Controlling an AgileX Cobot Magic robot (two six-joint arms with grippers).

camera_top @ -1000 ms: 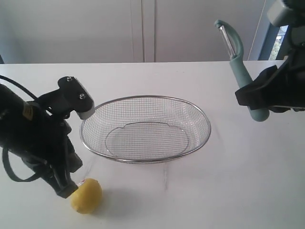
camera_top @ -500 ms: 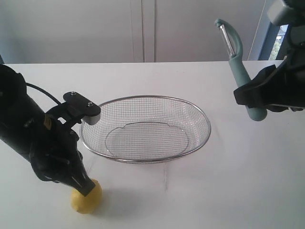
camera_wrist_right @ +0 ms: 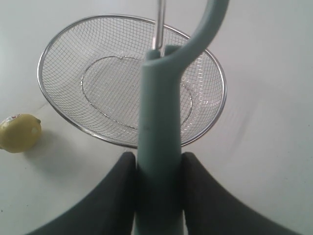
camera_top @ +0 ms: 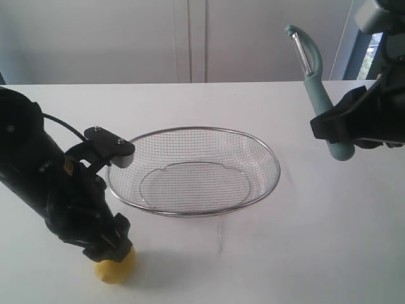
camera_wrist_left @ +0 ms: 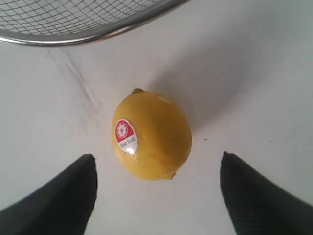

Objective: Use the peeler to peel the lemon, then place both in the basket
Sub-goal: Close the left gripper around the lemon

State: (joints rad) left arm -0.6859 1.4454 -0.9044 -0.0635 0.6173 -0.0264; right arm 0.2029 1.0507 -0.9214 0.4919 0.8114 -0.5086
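Note:
The yellow lemon (camera_top: 116,270) (camera_wrist_left: 151,135) (camera_wrist_right: 19,132) lies on the white table in front of the basket's left end, its white-and-red sticker showing in the left wrist view. My left gripper (camera_top: 109,248) (camera_wrist_left: 156,164) hangs right over it, open, one finger on each side and neither touching. The wire-mesh basket (camera_top: 193,216) (camera_wrist_right: 217,78) (camera_wrist_left: 73,38) sits mid-table with nothing in it. At the right, well above the table, my right gripper (camera_top: 333,130) (camera_wrist_right: 159,159) is shut on the teal peeler (camera_top: 313,69) (camera_wrist_right: 159,122), which points blade up.
The white table (camera_top: 329,240) stretches around the basket, with a pale wall behind. My left arm's black body (camera_top: 50,183) and cable cover the table left of the basket.
My left arm has swung in and come down over the lemon, now partly covering it in the exterior view. The right arm and peeler have held still.

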